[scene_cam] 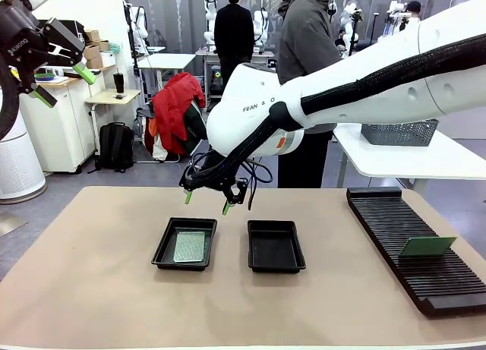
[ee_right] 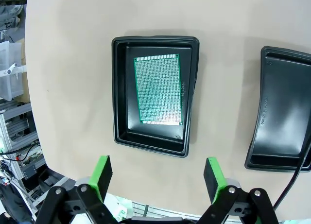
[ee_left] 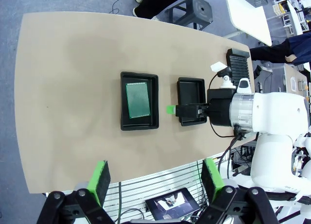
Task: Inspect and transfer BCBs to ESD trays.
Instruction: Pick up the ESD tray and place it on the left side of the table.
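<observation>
Left claw and right claw wide open, empty; right hovers over thin green perforated circuit board flat in shallow black plastic tray. Risk: descent clips raised rim, shoves tray across bench

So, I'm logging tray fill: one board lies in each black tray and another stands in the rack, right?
Not quite: only the left tray holds a board; the right tray is bare, as the front view shows. Another board does stand in the rack.
</observation>
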You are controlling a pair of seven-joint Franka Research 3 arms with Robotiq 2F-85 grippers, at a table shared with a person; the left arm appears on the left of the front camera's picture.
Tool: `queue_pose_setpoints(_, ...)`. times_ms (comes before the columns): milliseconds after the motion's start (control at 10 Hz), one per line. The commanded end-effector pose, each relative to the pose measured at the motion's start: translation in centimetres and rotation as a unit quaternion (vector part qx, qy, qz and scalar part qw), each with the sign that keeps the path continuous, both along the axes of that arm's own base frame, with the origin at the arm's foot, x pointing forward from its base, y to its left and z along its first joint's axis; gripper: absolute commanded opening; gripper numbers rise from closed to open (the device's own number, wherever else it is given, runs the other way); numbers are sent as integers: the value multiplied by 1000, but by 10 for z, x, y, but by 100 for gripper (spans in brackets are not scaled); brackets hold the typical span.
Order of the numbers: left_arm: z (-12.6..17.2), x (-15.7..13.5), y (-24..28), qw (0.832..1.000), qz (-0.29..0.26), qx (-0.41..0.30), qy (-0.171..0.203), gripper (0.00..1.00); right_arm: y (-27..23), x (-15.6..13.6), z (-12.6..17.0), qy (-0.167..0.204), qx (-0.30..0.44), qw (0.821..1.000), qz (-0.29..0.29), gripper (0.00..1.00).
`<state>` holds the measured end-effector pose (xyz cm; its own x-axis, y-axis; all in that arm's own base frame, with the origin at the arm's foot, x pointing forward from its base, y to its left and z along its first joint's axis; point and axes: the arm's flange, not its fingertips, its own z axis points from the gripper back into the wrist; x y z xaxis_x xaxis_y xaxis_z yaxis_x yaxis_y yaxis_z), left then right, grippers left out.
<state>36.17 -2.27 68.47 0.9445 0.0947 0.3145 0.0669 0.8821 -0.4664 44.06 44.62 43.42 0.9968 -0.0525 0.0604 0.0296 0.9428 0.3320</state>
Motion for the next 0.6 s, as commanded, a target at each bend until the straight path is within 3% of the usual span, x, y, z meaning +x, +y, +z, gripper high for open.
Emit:
queue_pose_setpoints(0, -27, 9, -14, 1000, -3, 21, 5, 100, -25, -13, 10, -10, 27, 1000, -10, 100)
queue_pose_setpoints(500, -111, 46, -60, 997, -21, 66, 19, 100, -85, -42, 32, -32, 117, 993, -13, 100)
